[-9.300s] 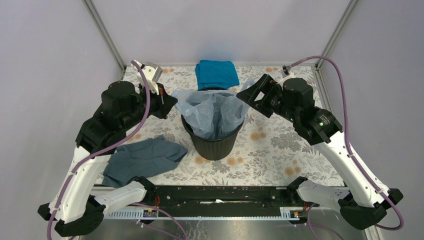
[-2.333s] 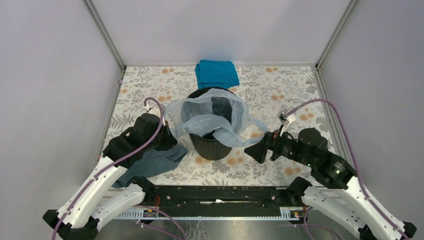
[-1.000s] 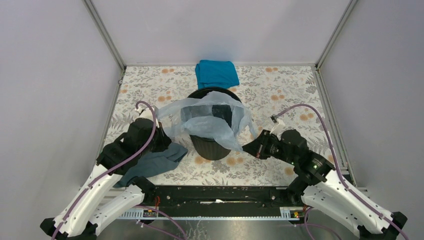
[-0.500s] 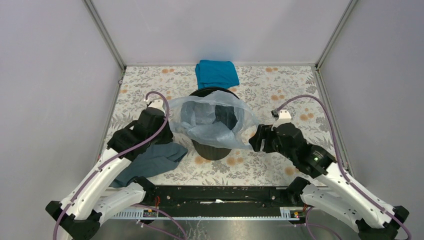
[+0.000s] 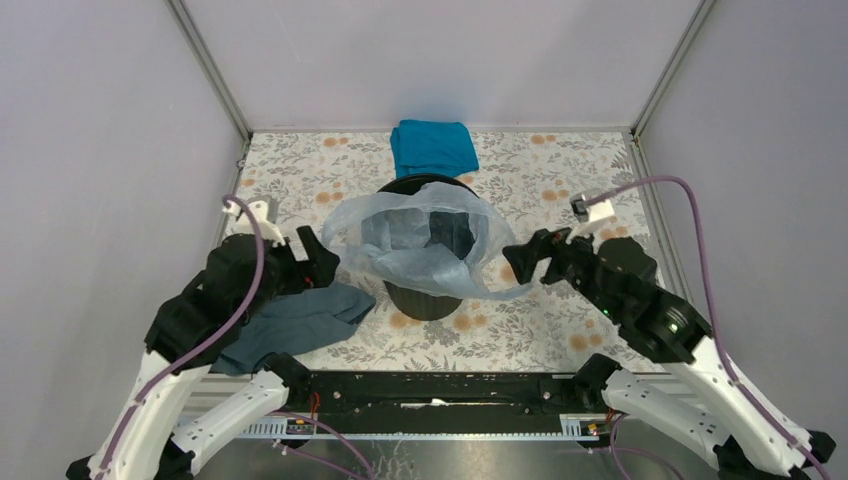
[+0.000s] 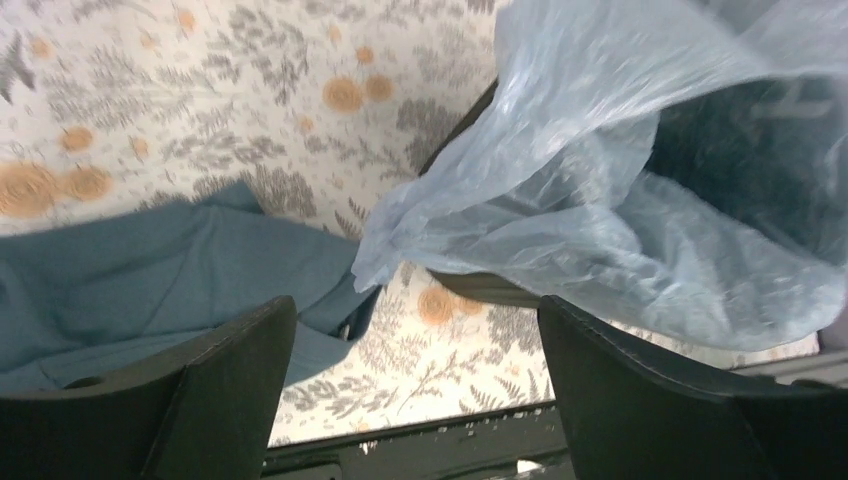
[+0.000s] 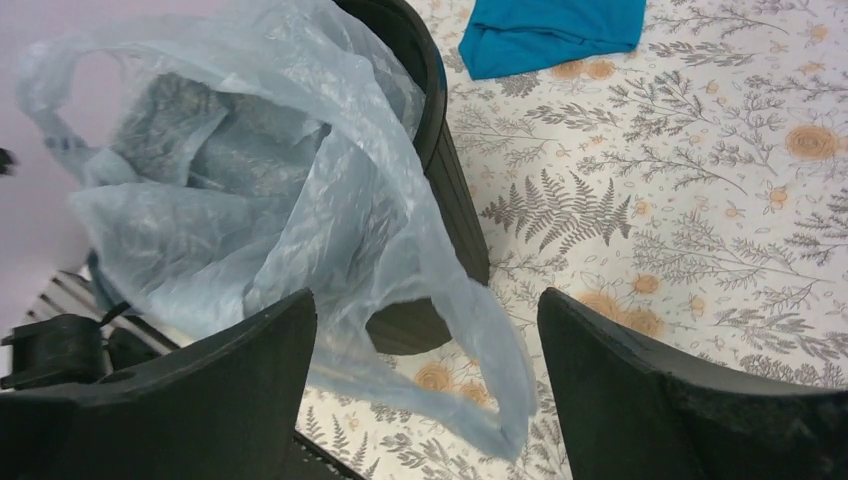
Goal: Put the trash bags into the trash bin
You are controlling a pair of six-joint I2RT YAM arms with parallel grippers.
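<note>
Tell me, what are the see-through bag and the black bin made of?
The bag looks like thin plastic film: pale blue, see-through, crinkly and a bit shiny. The bin is probably hard plastic: its black, slightly glossy wall keeps a stiff round shape under the bag.

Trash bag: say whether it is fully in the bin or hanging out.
Partly in. The trash bag lines the mouth of the black bin, but its film drapes outside over the near rim and sides.
</note>
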